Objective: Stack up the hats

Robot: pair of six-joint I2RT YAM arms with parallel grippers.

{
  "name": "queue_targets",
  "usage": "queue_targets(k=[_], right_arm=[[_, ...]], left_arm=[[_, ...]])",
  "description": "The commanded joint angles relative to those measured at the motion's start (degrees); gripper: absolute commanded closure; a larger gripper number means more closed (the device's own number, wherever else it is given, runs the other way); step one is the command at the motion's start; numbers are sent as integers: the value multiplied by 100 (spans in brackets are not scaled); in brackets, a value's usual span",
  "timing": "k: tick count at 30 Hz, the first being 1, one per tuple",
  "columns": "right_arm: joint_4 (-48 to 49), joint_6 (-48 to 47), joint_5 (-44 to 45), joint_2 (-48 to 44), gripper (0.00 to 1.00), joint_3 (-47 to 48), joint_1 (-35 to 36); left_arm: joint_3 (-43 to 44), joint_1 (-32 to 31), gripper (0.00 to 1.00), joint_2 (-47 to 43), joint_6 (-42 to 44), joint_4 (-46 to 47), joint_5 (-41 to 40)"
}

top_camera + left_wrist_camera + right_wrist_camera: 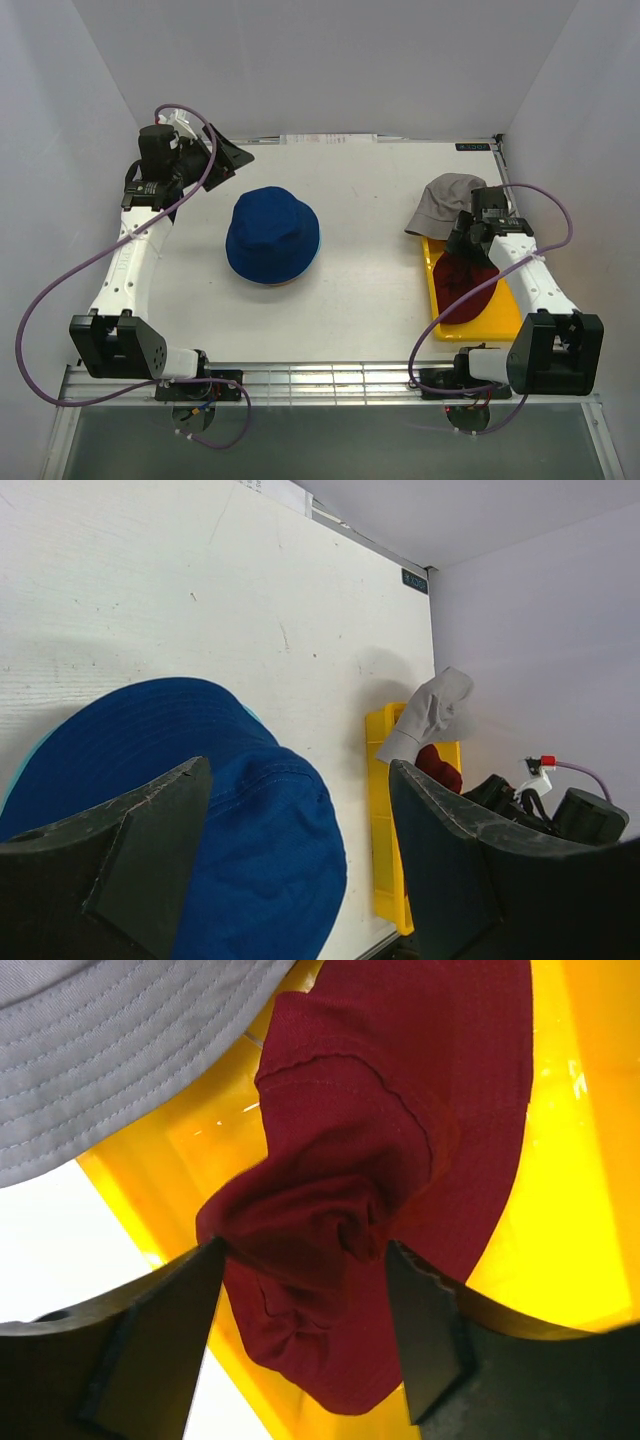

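Observation:
The navy blue hat (270, 235) sits on top of a pile at centre left, with a teal brim edge (316, 246) showing under it; the white hat is hidden. The navy hat also shows in the left wrist view (240, 820). The grey hat (445, 200) lies at the far end of the yellow tray (500, 315). The dark red hat (465, 290) lies crumpled on the tray. My right gripper (462, 240) is low over it, open, its fingers either side of the bunched red fabric (320, 1220). My left gripper (228, 155) is open and empty at the back left.
White walls close in the table on the left, back and right. A metal rail (330, 380) runs along the near edge between the arm bases. Purple cables loop off both arms. The tray also shows in the left wrist view (380, 820), with the grey hat (430, 710) hanging over its far end.

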Motion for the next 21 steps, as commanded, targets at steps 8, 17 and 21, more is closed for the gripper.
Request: queue_targets(k=[8, 17, 21], right_arm=[[218, -152, -565, -221, 92, 404, -27], [-608, -293, -1065, -521, 92, 2189, -36], [-635, -240, -1584, -530, 92, 2611, -27]], left_arm=[[101, -68, 18, -340, 156, -77, -14], [100, -156, 18, -270, 174, -77, 4], [66, -182, 17, -313, 191, -33, 57]])
